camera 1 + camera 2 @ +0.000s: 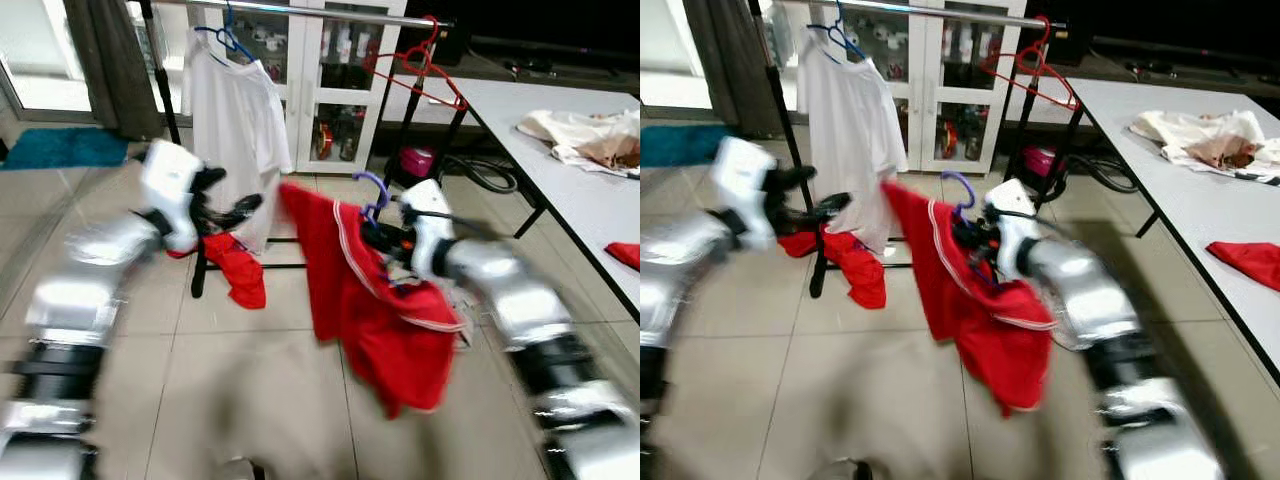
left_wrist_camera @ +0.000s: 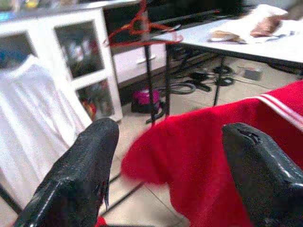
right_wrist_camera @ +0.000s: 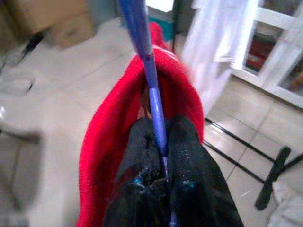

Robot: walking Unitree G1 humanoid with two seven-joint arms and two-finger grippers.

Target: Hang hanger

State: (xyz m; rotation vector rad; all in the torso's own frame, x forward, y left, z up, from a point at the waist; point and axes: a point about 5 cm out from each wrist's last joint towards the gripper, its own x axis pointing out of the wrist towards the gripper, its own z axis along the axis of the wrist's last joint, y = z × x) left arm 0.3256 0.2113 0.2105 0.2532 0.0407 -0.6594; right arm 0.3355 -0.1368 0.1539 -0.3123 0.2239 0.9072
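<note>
Right gripper [image 3: 158, 156]: fingers closed on purple hanger [image 1: 372, 195], clamping the stem just below the hook. Red shirt [image 1: 375, 300] with white trim draped over that hanger, held in the air above tiled floor [image 1: 260, 370], short of the rail and lower than it. Left gripper [image 2: 165, 165]: fingers spread wide, holding nothing, raised beside the red shirt's near shoulder; contact cannot be told. Clothes rail [image 1: 330, 12] ahead, at the top edge of the eye views: white T-shirt [image 1: 235, 110] on blue hanger [image 1: 228, 38] near its left end, bare red hanger [image 1: 420, 70] near its right end. Second red garment [image 1: 238, 268] low at the rack's left upright. White table [image 1: 560, 160] at right, carrying crumpled pale cloth [image 1: 585, 135] at its far edge and red cloth [image 1: 625, 253] at its near edge. Arms blurred.
</note>
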